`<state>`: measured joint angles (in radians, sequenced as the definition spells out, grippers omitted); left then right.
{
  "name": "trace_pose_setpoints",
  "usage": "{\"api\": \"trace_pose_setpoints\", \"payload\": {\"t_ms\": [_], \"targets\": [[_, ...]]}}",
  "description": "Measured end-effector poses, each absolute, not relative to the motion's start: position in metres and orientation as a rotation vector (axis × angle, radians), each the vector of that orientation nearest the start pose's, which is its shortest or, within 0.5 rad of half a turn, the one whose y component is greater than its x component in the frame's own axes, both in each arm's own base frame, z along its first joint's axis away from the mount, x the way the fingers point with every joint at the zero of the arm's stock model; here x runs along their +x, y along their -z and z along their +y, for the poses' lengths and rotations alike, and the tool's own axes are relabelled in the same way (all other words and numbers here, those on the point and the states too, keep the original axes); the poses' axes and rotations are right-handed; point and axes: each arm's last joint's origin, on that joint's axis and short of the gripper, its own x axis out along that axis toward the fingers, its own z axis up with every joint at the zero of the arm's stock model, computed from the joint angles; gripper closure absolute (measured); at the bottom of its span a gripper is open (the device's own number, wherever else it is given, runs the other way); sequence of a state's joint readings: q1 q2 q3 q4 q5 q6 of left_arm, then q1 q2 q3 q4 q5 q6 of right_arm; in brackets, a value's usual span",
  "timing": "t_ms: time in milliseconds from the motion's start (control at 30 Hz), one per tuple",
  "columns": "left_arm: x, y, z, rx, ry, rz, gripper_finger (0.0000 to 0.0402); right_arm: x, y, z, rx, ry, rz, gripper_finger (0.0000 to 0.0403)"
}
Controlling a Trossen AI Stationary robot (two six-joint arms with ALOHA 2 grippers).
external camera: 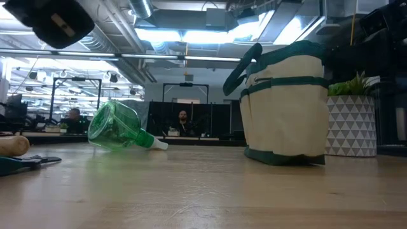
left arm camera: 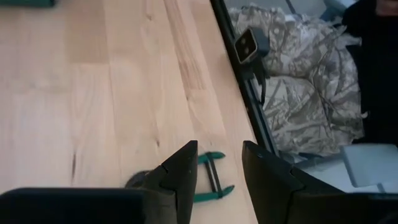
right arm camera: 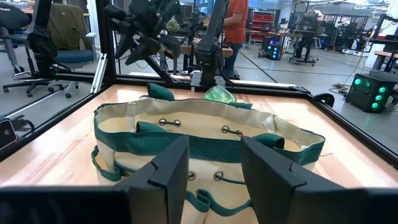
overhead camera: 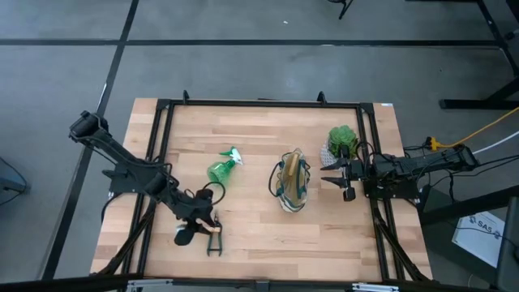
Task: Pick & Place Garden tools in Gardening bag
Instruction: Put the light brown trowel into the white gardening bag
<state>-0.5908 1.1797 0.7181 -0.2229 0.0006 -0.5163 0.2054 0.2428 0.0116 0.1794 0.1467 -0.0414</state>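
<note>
The beige gardening bag with green trim stands upright on the table, right of centre; it also shows in the low view and the right wrist view. The green spray bottle lies on its side left of the bag. The pruning shears lie flat near the front edge, beside a wooden tool handle. My left gripper hangs open and empty above the shears. My right gripper is open and empty, level, just right of the bag.
A green plant in a white pot stands behind my right gripper, at the bag's far right. A black frame rail runs around the tabletop. Bare wood lies between the bottle and the bag and along the near edge.
</note>
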Motion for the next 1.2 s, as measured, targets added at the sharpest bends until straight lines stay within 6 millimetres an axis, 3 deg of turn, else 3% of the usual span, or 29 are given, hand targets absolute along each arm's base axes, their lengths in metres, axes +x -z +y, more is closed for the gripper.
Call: {"api": "trace_pose_setpoints", "payload": {"t_ms": [467,767,1200], "targets": [[0.202,-0.202,-0.148,-0.262,0.365,0.964,0.0192,0.111,-0.164,0.019,-0.05,-0.06,0.05,0.0256],[0.194,-0.175,-0.158,-0.202,0.359,1.164,0.0193,0.111,-0.164,0.019,-0.05,-0.06,0.05,0.0256],[0.199,-0.143,-0.159,-0.087,0.204,1.238,0.0196,0.111,-0.164,0.019,-0.051,-0.06,0.053,0.0256]]}}
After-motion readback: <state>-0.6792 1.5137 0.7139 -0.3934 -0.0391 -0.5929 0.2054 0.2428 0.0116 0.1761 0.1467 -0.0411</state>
